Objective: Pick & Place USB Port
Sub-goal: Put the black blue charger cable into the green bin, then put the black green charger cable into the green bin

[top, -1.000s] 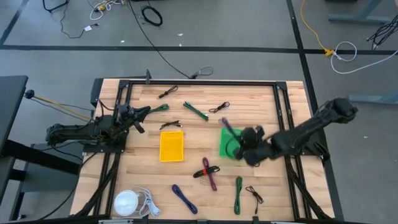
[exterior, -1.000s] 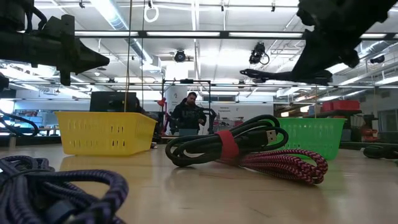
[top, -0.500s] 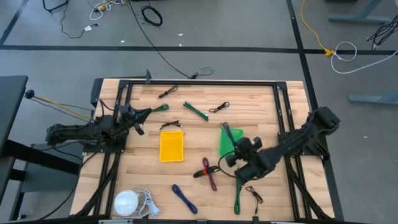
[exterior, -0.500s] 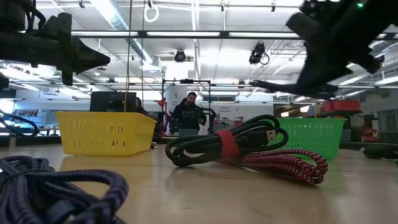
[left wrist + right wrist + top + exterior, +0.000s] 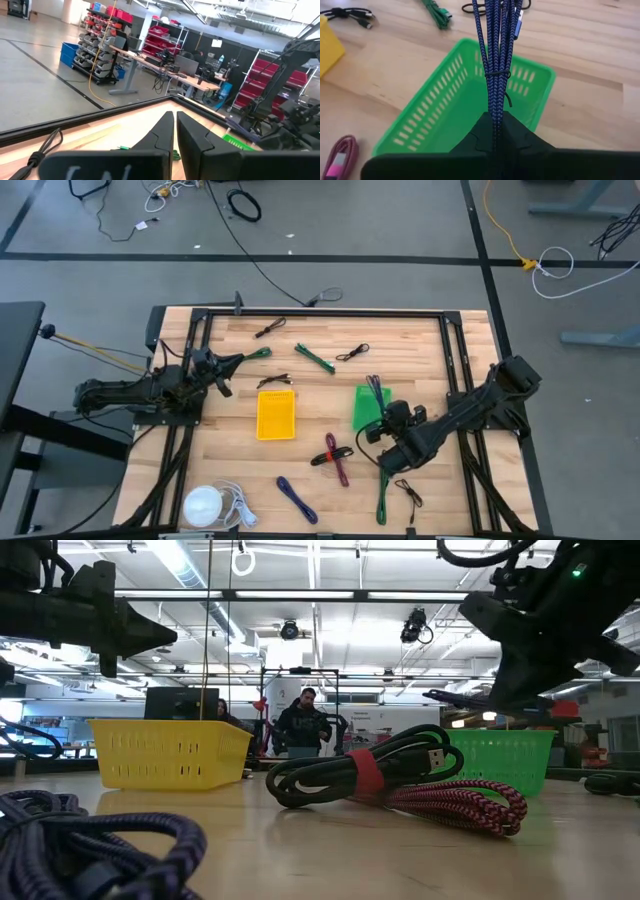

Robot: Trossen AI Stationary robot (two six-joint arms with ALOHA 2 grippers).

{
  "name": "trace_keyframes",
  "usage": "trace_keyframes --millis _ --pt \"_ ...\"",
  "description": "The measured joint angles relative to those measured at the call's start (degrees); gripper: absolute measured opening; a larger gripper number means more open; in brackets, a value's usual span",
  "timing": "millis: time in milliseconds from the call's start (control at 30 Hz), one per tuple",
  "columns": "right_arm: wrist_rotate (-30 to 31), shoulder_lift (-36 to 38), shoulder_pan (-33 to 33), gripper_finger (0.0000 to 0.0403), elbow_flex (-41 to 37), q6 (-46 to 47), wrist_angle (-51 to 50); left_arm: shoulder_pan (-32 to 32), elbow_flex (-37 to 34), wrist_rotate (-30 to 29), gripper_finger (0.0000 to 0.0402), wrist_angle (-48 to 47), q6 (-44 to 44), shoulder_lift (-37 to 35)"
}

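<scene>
A green basket (image 5: 470, 100) stands on the wooden table right of centre (image 5: 366, 410); a yellow basket (image 5: 276, 414) stands to its left. My right gripper (image 5: 495, 131) is above the green basket's near end, shut on a bundled blue braided USB cable (image 5: 495, 45) that reaches out over the basket. In the low view the cable (image 5: 462, 697) hangs above the basket's rim (image 5: 500, 737). My left gripper (image 5: 228, 364) waits shut, holding nothing, at the table's left edge. My right gripper pinches one end of the cable bundle (image 5: 494, 116) between its two fingers. The fingers slant down from the table's near right side and lie along the bundle. The bundle sticks out past the fingertips toward the far edge, lifted clear of the basket, with a tie (image 5: 496, 74) around its middle.
Loose cables lie about: a black one with a red strap (image 5: 360, 772) and a red braided one (image 5: 455, 805) near the centre front, a dark blue one (image 5: 297, 498), green ones (image 5: 383, 490) (image 5: 315, 358), and black ones along the far side (image 5: 352, 352). A white object (image 5: 205, 505) sits near left.
My right gripper has sunk and drawn toward the table's near edge, rolling its wrist. The blue cable has come down closer to the green basket and swung from pointing far-left to pointing toward the far edge. The gripper has stayed shut on it.
</scene>
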State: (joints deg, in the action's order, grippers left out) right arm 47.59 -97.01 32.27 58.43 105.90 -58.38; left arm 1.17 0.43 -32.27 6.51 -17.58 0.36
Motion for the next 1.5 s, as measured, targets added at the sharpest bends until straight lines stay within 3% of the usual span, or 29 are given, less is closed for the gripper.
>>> trace_keyframes --millis 233,600,800,1033,1267,1500 --pt "1.7 0.0 -0.8 0.001 0.0 -3.7 7.4 0.0 0.0 0.0 0.0025 -0.1 0.1 0.0" --pt "-0.6 -1.3 -0.9 0.0011 0.0 -4.4 6.9 0.0 0.0 0.0 0.0025 -0.4 0.1 0.0" --pt "-4.8 -3.3 -1.7 0.0064 0.0 -5.9 6.9 0.0 0.0 0.0 0.0025 -0.4 0.1 0.0" --pt "-0.1 -3.2 -2.1 0.0112 0.0 -8.5 6.8 0.0 0.0 0.0 0.0025 -0.4 0.1 0.0" --pt "1.9 -1.0 -5.4 0.0131 0.0 -17.3 3.5 0.0 0.0 0.0 0.0025 -0.5 0.2 0.0" --pt "4.9 2.2 -13.1 0.0132 0.0 -29.1 2.7 0.0 0.0 -0.1 0.0025 -1.0 0.2 0.0"
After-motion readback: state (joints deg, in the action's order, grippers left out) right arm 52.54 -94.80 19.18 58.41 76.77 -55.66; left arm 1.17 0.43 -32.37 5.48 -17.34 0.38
